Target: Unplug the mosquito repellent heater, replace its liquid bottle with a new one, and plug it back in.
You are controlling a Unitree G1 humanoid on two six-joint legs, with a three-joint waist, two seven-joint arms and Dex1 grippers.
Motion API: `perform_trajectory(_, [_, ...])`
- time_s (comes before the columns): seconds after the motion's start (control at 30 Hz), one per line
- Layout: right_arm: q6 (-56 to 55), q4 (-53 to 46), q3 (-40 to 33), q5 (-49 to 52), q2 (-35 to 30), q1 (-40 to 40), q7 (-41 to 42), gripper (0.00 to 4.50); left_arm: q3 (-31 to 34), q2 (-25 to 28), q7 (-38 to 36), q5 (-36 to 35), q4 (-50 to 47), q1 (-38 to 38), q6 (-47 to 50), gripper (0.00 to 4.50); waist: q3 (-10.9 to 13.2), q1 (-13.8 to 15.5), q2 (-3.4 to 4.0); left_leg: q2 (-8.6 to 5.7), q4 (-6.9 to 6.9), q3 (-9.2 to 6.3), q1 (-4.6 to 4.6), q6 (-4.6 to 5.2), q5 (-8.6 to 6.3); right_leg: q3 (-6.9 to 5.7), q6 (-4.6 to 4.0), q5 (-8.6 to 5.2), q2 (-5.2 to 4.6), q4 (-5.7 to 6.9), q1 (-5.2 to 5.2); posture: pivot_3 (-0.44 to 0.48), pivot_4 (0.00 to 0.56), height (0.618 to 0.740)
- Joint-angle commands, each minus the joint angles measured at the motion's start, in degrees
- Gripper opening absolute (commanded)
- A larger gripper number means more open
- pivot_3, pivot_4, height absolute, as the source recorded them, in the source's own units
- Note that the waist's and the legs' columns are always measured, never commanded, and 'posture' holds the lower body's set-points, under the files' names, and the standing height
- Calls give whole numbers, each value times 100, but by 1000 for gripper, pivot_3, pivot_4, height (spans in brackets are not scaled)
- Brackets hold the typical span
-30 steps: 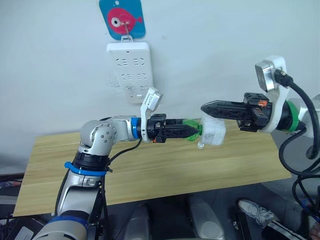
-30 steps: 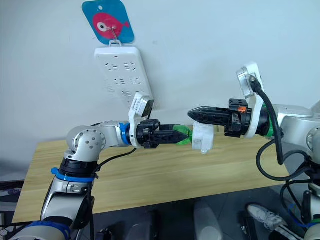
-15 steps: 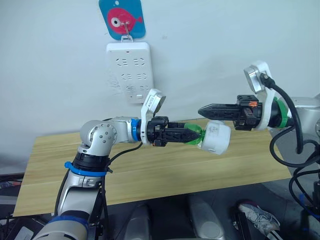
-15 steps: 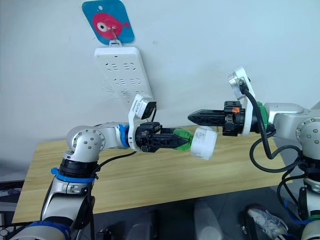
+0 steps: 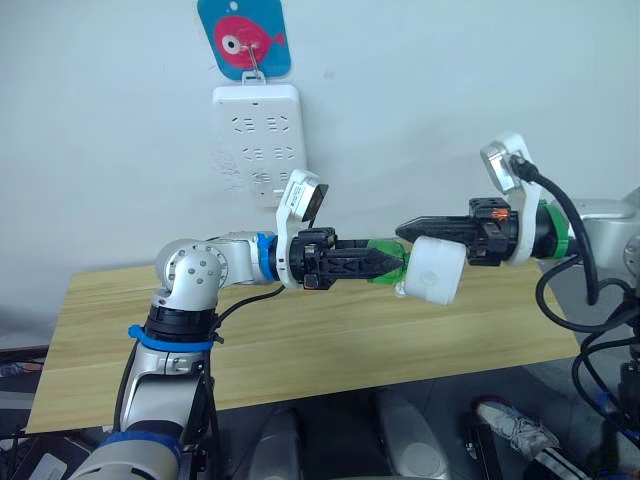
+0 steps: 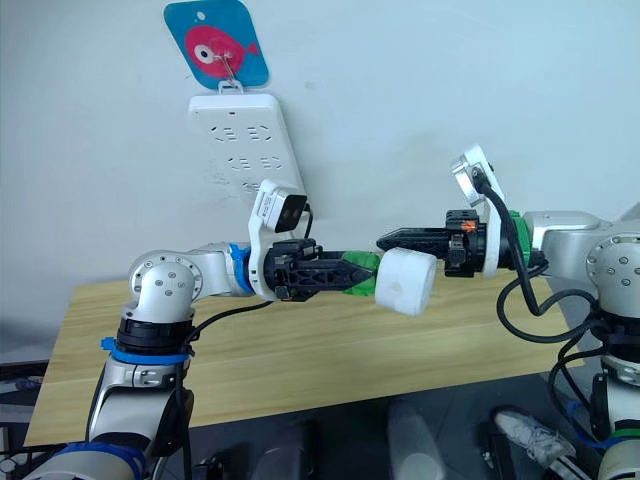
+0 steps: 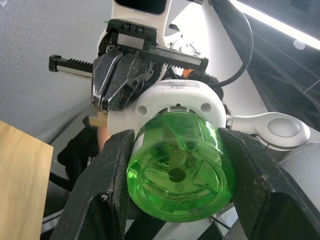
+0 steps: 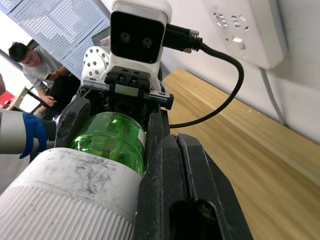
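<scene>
The mosquito repellent heater is a white rounded unit held in the air above the table, with the green liquid bottle still attached to it. My left gripper is shut on the bottle; its fingers flank the green base, with the heater behind. My right gripper lies along the heater's upper side. Its fingers are shut against each other with nothing between them, and the heater is beside them.
A white power strip hangs on the wall under a blue fish hook plate. A wooden table runs below both arms. A seated person is in the background, and a shoe is on the floor at right.
My left wrist has rolled, turning the bottle and heater with it. My right arm has come lower and closer, so its shut fingers now lie along the heater's top.
</scene>
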Motion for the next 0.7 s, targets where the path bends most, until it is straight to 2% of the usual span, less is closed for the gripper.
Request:
perform_trajectory(0.03, [136,-180,-194,271,17,34,39,0,227,-65,81,-197,-46,-86,-54,2303,0,2,0,0,0,0,0,0,0,0,0,0,0,0,0,-260,225,734])
perform_trajectory(0.47, [422,-357,-361,851,123,225,-256,0,436,-250,485,-445,140,-184,-36,2303,0,-2,1,0,1,0,0,-1,1,0,0,0,0,1,0,-261,221,734])
perform_trajectory(0.7, [398,-462,-425,1274,152,340,-637,0,478,-333,682,-335,221,-222,-211,2303,-1,-10,1,0,2,1,0,-2,1,0,0,0,0,2,0,-263,221,734])
